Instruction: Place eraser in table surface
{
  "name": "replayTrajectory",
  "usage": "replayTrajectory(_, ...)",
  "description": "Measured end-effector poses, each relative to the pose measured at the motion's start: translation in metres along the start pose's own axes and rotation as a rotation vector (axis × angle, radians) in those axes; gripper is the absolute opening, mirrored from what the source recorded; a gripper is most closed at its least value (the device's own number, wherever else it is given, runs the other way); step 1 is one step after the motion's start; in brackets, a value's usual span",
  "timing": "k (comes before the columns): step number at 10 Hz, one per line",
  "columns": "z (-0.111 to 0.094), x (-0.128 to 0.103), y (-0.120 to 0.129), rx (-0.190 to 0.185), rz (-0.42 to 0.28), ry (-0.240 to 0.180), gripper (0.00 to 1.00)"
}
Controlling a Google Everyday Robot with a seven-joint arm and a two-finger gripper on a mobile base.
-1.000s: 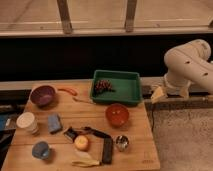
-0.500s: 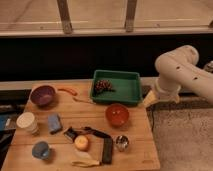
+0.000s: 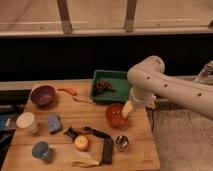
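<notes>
The eraser (image 3: 107,150) is a flat black block lying on the wooden table surface (image 3: 142,156) near the front edge, between an orange fruit (image 3: 81,143) and a small metal cup (image 3: 121,143). My gripper (image 3: 127,112) hangs from the white arm (image 3: 165,85) over the right rim of the orange bowl (image 3: 115,115). It is above and to the right of the eraser and apart from it. Nothing shows in the gripper.
A green tray (image 3: 120,77) holding grapes (image 3: 104,86) stands at the back. There are also a purple bowl (image 3: 42,95), a white cup (image 3: 26,121), a blue sponge (image 3: 54,123), a blue cup (image 3: 41,150), a black-handled utensil (image 3: 95,132) and a banana (image 3: 85,162).
The arm has swung left from beyond the table's right edge to above it, bringing the gripper to the orange bowl's right rim. The objects on the table have not moved.
</notes>
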Motion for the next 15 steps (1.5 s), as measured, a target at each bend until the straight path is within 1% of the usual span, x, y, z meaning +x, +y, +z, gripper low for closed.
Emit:
replayTrajectory(1,-0.003,0.001,0.021,-0.003,-0.046,-0.010,0.80)
replayTrajectory(2,-0.009,0.006,0.047,-0.023,-0.120,-0.016,0.80)
replayTrajectory(3,-0.014,0.010,0.063,-0.039,-0.170,-0.016,0.80)
replayTrajectory(4,-0.015,0.011,0.066,-0.040,-0.181,-0.017,0.80)
replayTrajectory(6,-0.015,0.012,0.063,-0.037,-0.178,-0.016,0.80)
replayTrajectory(8,-0.014,0.012,0.065,-0.028,-0.189,-0.002,0.80)
replayTrajectory(9,-0.008,0.011,0.072,-0.016,-0.220,0.008,0.80)
replayTrajectory(10,0.000,0.010,0.091,-0.007,-0.260,0.023,0.80)
replayTrajectory(11,0.008,0.011,0.106,-0.004,-0.285,0.036,0.80)
replayTrajectory(12,0.024,0.012,0.131,-0.005,-0.325,0.058,0.80)
replayTrajectory(13,0.042,0.013,0.145,-0.011,-0.357,0.080,0.80)
replayTrajectory(15,0.071,0.017,0.162,-0.030,-0.395,0.129,0.80)
